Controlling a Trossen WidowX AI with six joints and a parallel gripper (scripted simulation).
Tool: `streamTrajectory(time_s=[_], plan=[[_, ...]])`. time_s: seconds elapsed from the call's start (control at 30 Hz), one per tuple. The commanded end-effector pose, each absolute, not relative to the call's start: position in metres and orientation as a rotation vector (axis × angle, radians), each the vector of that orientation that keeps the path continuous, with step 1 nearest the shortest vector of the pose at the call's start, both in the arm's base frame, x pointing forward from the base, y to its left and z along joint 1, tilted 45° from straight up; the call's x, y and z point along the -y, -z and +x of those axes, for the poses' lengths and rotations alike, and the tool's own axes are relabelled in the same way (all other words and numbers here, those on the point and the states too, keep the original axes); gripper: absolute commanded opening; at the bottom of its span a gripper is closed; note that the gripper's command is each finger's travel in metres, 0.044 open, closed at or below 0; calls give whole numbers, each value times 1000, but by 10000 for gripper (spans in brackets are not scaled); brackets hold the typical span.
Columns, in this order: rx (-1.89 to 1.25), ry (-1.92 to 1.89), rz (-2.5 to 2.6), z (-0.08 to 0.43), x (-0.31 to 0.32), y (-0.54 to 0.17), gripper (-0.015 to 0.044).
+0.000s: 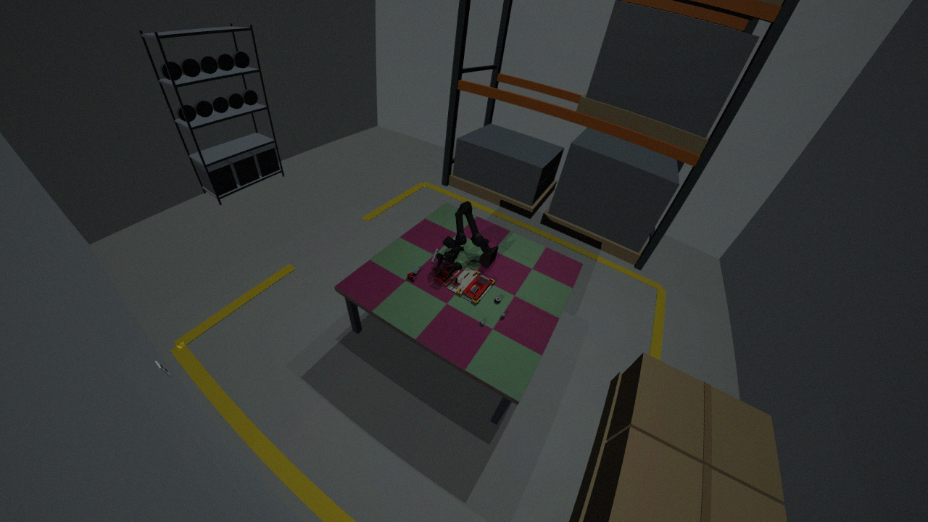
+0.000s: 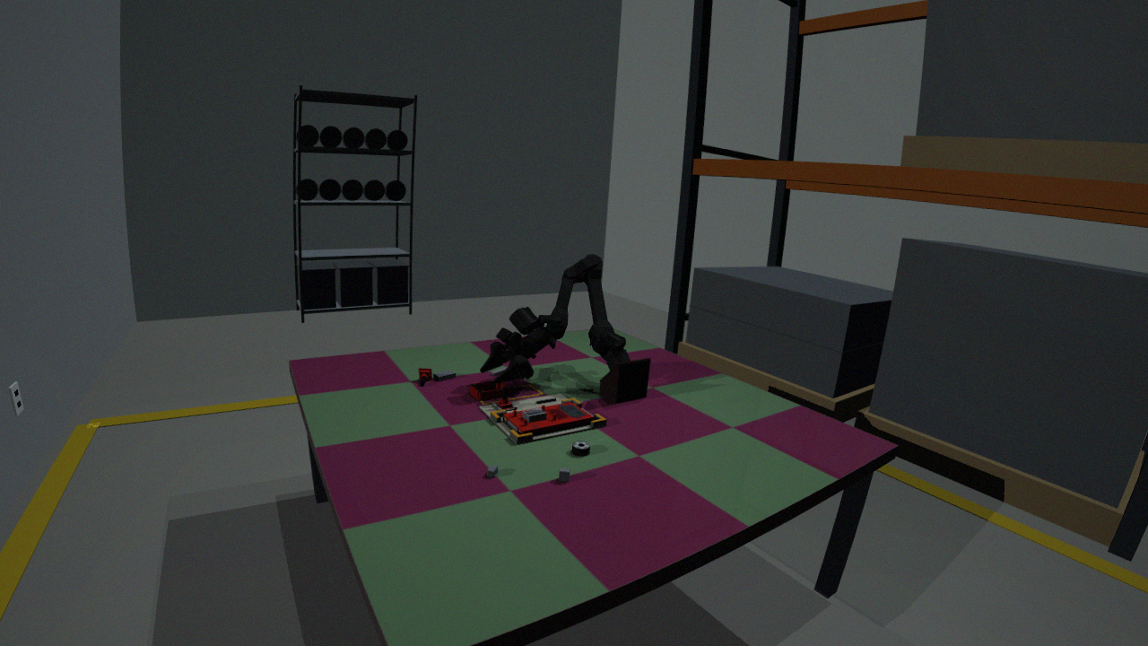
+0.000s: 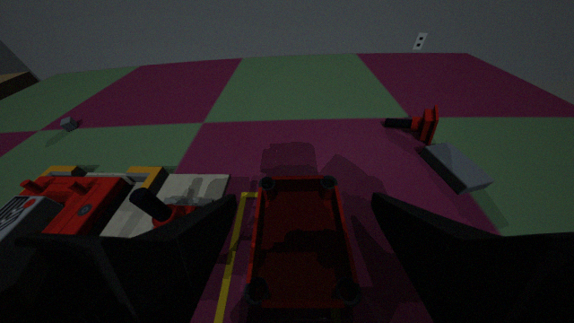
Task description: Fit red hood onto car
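The red hood (image 1: 444, 275) (image 2: 486, 392) (image 3: 298, 220) lies on the table beside the jig, its hollow side and corner bosses facing up in the wrist view. My gripper (image 2: 491, 375) (image 3: 303, 199) is open and empty. Its fingers stand left and right of the hood in the wrist view, with visible gaps. The red chassis (image 2: 563, 413) (image 3: 103, 190) sits in the jig, with yellow corner blocks (image 3: 152, 176). The engine block (image 2: 534, 415) (image 3: 24, 215) is on its deck. Two pegs show there in the wrist view; the others are hidden or too small to tell.
A red part with a black rod (image 3: 152, 206) stands on the pale board (image 3: 215, 181) between hood and chassis. Another red part (image 2: 424, 372) (image 3: 430, 126) and a grey block (image 2: 444, 375) (image 3: 457, 166) lie beyond the hood. A wheel (image 2: 581, 448) and small grey pieces (image 2: 564, 475) (image 2: 491, 471) lie past the jig.
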State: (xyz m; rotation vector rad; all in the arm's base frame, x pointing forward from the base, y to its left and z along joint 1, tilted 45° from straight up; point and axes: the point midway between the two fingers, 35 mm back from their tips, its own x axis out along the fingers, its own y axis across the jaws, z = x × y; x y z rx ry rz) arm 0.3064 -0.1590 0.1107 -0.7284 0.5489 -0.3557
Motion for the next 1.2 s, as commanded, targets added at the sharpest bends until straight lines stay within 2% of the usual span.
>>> streamTrajectory(time_s=[0.0,1.17], plan=[[-553,346,-733,306,160,-106,440],[-550,348,-735,303,175,-91,440]])
